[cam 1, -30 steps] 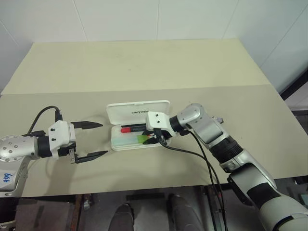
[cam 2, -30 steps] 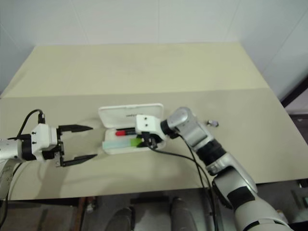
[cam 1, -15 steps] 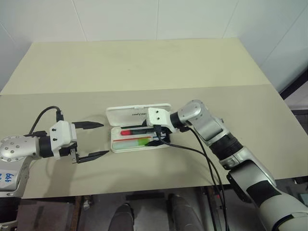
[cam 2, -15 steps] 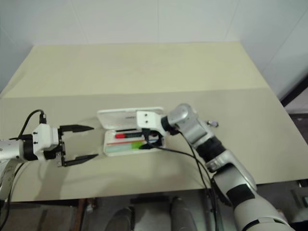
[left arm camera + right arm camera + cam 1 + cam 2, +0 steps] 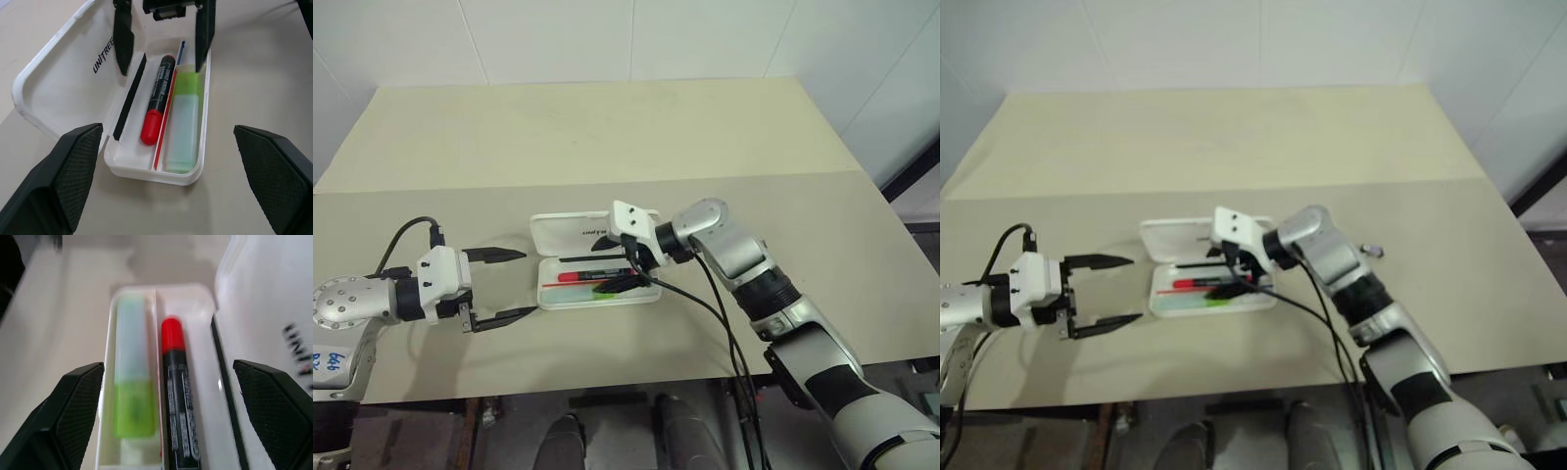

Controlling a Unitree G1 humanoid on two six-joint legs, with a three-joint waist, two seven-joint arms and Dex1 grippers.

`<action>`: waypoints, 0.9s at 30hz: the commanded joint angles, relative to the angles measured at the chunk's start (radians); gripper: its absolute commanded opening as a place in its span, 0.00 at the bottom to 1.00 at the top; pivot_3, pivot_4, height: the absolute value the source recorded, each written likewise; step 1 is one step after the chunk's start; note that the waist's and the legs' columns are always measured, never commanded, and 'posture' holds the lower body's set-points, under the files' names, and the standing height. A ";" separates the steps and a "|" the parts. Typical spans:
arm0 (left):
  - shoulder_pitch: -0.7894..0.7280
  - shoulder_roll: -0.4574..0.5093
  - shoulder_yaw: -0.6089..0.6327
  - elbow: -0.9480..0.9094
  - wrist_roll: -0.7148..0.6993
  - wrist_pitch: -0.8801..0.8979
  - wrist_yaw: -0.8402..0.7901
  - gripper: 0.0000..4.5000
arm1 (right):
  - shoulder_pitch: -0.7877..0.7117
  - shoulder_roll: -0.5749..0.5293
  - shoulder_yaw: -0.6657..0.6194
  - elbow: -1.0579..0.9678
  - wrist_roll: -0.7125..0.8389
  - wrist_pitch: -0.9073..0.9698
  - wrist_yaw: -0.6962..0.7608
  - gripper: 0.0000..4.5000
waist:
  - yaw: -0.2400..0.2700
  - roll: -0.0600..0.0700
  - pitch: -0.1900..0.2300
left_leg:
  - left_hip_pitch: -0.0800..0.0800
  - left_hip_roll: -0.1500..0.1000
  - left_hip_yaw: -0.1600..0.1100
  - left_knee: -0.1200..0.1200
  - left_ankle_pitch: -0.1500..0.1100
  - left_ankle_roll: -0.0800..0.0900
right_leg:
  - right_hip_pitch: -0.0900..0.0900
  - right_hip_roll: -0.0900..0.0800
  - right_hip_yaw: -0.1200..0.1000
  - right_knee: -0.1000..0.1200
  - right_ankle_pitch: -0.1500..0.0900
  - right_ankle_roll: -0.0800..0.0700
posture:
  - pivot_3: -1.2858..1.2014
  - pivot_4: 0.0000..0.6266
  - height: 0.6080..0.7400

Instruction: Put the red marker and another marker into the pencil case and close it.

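Your left gripper (image 5: 499, 286), a white wrist unit with two black fingers, hovers spread and empty just left of the flat white hard-plastic pencil case (image 5: 548, 295) on the beige table (image 5: 607, 137), well placed, it seems, to steady the case or push the lid down. The case lies open at mid-table, its lid (image 5: 63, 83) tilted back on the far side and bearing a dark logo. Inside, side by side, lie the slim black-barrelled red marker (image 5: 157, 98) with its bright red cap toward the left, and nearer you the chunky pale mint marker (image 5: 183, 122) with its lime-green cap toward the right; a thin red stripe runs between them. Your right gripper (image 5: 619, 262) hangs over the case's right end, fingers wide apart and clear of both markers, so both appear loaded and only the closing remains. From overhead the right gripper covers that end of the case, and the hinge cannot be made out.
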 commanded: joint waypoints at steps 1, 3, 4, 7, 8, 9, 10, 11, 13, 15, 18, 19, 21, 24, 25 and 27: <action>-0.017 -0.001 0.000 -0.021 0.003 -0.009 0.002 1.00 | -0.027 -0.003 -0.028 -0.026 0.037 0.024 0.012 1.00 | 0.000 0.000 0.000 | 0.000 0.000 0.000 0.000 0.000 0.000 | 0.000 0.000 0.000 0.000 0.000 0.000 | 0.52 0.24 1.00; -0.019 -0.003 -0.003 -0.019 0.004 -0.011 0.002 1.00 | -0.027 -0.013 -0.023 -0.035 0.043 0.035 0.024 1.00 | 0.000 0.000 0.000 | 0.000 0.000 0.000 0.000 0.000 0.000 | 0.000 0.000 0.000 0.000 0.000 0.000 | 0.52 0.24 1.00; -0.019 -0.004 -0.005 -0.018 0.004 -0.012 0.002 1.00 | -0.023 -0.024 -0.020 -0.052 0.050 0.047 0.036 1.00 | 0.000 0.000 0.000 | 0.000 0.000 0.000 0.000 0.000 0.000 | 0.000 0.000 0.000 0.000 0.000 0.000 | 0.52 0.24 1.00; -0.021 -0.008 -0.010 -0.015 0.004 -0.014 0.001 1.00 | -0.001 -0.056 -0.013 -0.114 0.069 0.088 0.064 1.00 | 0.001 0.000 0.000 | 0.000 0.000 0.000 0.000 0.000 0.000 | 0.000 0.000 0.000 0.001 0.000 0.000 | 0.52 0.24 1.00; -0.023 -0.009 -0.012 -0.013 0.004 -0.014 0.002 1.00 | 0.007 -0.066 -0.011 -0.134 0.075 0.103 0.067 1.00 | 0.001 0.000 0.000 | 0.000 0.000 0.000 0.000 0.000 0.000 | 0.000 0.000 0.000 0.002 0.000 0.000 | 0.52 0.24 1.00; -0.024 -0.010 -0.014 -0.012 0.005 -0.014 0.002 1.00 | 0.016 -0.075 -0.010 -0.157 0.082 0.117 0.069 1.00 | 0.001 0.000 0.000 | 0.000 0.000 0.000 0.000 0.000 0.000 | 0.000 0.000 0.000 0.001 0.000 0.000 | 0.52 0.24 1.00; -0.027 -0.011 -0.016 -0.010 0.006 -0.015 0.001 1.00 | 0.027 -0.084 -0.012 -0.182 0.090 0.131 0.068 1.00 | 0.001 0.000 0.000 | 0.000 0.000 0.000 0.000 0.000 0.000 | 0.000 0.000 0.000 0.001 0.000 0.000 | 0.52 0.24 1.00; -0.030 -0.013 -0.019 -0.008 0.006 -0.015 0.001 1.00 | 0.039 -0.092 -0.016 -0.206 0.100 0.148 0.065 1.00 | 0.001 0.000 0.000 | 0.000 0.000 0.000 0.000 0.000 0.000 | 0.000 0.000 0.000 0.001 0.000 0.000 | 0.52 0.24 1.00; -0.038 -0.016 -0.024 -0.003 0.007 -0.015 0.000 1.00 | 0.069 -0.111 -0.028 -0.261 0.122 0.186 0.056 1.00 | 0.001 0.000 0.000 | 0.000 0.000 0.000 0.000 0.000 0.000 | 0.000 0.000 0.000 0.000 0.000 0.000 | 0.52 0.24 1.00; -0.044 -0.019 -0.032 0.000 0.008 -0.017 -0.005 1.00 | 0.107 -0.133 -0.043 -0.322 0.147 0.221 0.043 1.00 | 0.002 0.000 0.000 | 0.000 0.000 0.000 0.000 0.000 0.000 | 0.000 0.000 0.000 0.000 0.000 0.000 | 0.52 0.24 1.00; -0.054 -0.025 -0.040 0.005 0.007 -0.014 -0.006 1.00 | 0.151 -0.157 -0.086 -0.400 0.189 0.259 0.007 1.00 | 0.003 0.000 0.000 | 0.000 0.000 0.000 0.001 0.000 0.000 | 0.000 0.000 0.000 0.000 0.000 0.000 | 0.52 0.24 1.00; -0.056 -0.027 -0.042 0.005 0.007 -0.014 -0.006 1.00 | 0.167 -0.165 -0.113 -0.431 0.207 0.268 -0.008 1.00 | 0.003 0.000 0.000 | 0.000 0.000 0.000 0.001 0.000 0.000 | 0.000 0.000 0.000 0.000 0.000 0.000 | 0.52 0.24 1.00; -0.059 -0.030 -0.045 0.005 0.007 -0.013 -0.005 1.00 | 0.186 -0.176 -0.151 -0.469 0.232 0.283 -0.040 1.00 | 0.003 0.000 0.000 | 0.000 0.000 0.000 0.001 0.000 0.000 | 0.000 0.000 0.000 0.001 0.000 0.000 | 0.52 0.24 1.00; -0.065 -0.034 -0.051 0.008 0.004 -0.010 -0.010 1.00 | 0.229 -0.260 -0.235 -0.518 0.266 0.277 -0.043 1.00 | 0.005 0.000 0.000 | 0.000 0.000 0.000 0.001 0.000 0.000 | 0.000 0.000 0.000 0.000 0.000 0.000 | 0.52 0.24 1.00; -0.066 -0.035 -0.052 0.008 0.004 -0.011 -0.012 1.00 | 0.241 -0.295 -0.264 -0.524 0.279 0.277 -0.039 1.00 | 0.007 0.000 0.000 | 0.000 0.000 0.000 0.001 0.000 0.000 | 0.000 0.000 0.000 0.000 0.000 0.000 | 0.52 0.24 1.00; -0.070 -0.040 -0.053 0.009 -0.001 -0.005 -0.010 1.00 | 0.259 -0.361 -0.309 -0.508 0.289 0.256 -0.031 1.00 | 0.012 0.000 0.000 | 0.000 0.000 0.000 0.001 0.000 0.000 | 0.000 0.000 0.000 -0.002 0.000 0.000 | 0.52 0.24 1.00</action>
